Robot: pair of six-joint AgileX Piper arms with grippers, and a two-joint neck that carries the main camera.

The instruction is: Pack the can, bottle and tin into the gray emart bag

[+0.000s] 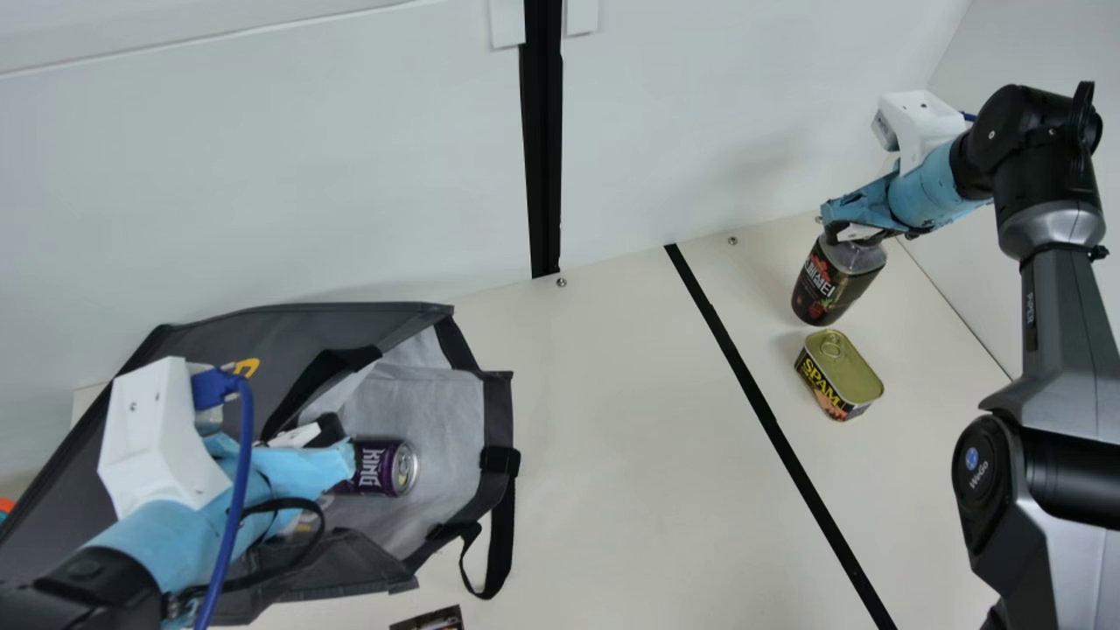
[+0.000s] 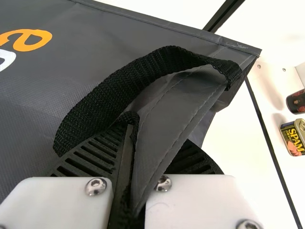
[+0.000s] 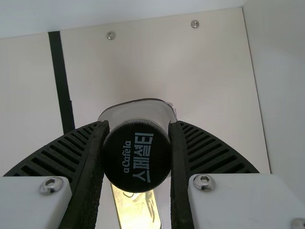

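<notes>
With left jaws [image 1: 339, 443] at eight o'clock, pinching bag [image 1: 350, 319]; right jaws [image 3: 138, 127] at two, clamping bottle [image 1: 831, 284] by cap [image 3: 137, 156]; could drop it through slippage.

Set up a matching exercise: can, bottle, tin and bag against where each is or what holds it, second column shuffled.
1. can
2. bottle
3. tin
4. bag

A. edge pinched by the left gripper
B. on the table, held by neither gripper
C. inside the opening of the gray fabric
D. cap between the fingers of the right gripper

Pairs: 1-C, 2-D, 3-B, 4-A
</notes>
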